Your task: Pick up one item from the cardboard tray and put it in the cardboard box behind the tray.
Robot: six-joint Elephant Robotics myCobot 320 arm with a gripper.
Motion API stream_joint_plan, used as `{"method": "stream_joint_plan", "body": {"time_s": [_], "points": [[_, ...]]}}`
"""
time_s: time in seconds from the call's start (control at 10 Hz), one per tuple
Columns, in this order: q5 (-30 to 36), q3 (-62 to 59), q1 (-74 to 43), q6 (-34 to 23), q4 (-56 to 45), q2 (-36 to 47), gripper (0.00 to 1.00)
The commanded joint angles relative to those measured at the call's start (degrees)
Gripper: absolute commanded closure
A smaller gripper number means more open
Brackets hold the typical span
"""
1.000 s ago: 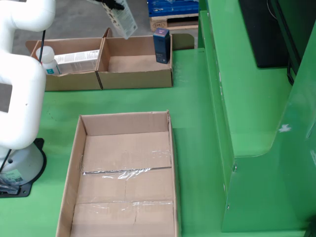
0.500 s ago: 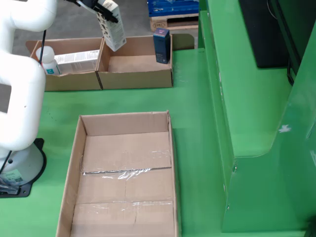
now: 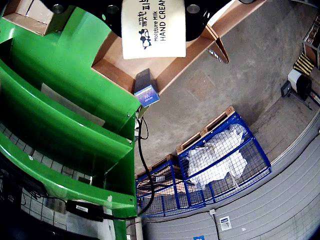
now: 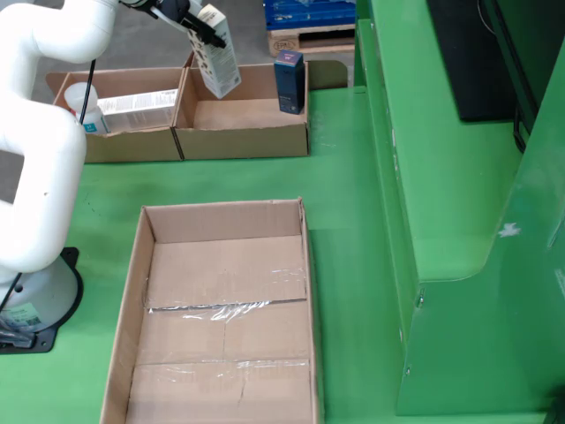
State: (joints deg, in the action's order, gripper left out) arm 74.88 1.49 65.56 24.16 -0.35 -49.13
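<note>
surface: green table [image 4: 353, 221], concrete floor behind.
view from the side, claw: gripper [image 4: 196, 25] clamped on hand cream carton [image 4: 217, 51], tilted, lifted over right cardboard box [image 4: 243, 110].
below-right of claw: blue carton [image 4: 289, 81] upright in that box.
left of claw: second box [image 4: 124, 115] with white bottle [image 4: 86, 108].
nearer camera: cardboard tray [image 4: 221, 309].
view that rides on the gripper: hand cream carton [image 3: 153, 29] held at top; blue carton [image 3: 146, 88] below it.

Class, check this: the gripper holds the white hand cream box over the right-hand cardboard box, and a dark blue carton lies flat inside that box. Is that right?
One error: the dark blue carton stands upright, as the fixed overview shows. The rest holds: the gripper holds the hand cream box over the right-hand cardboard box.
</note>
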Motion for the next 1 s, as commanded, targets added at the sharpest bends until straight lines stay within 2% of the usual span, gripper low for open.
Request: {"method": "stream_joint_plan", "body": {"time_s": [0.0,0.9], "points": [[-0.7,-1.5,-2.8,-2.2,6.7,-2.2,1.0],[-2.8,-1.5,-4.3,-5.7,20.3,-11.0,1.0]]}}
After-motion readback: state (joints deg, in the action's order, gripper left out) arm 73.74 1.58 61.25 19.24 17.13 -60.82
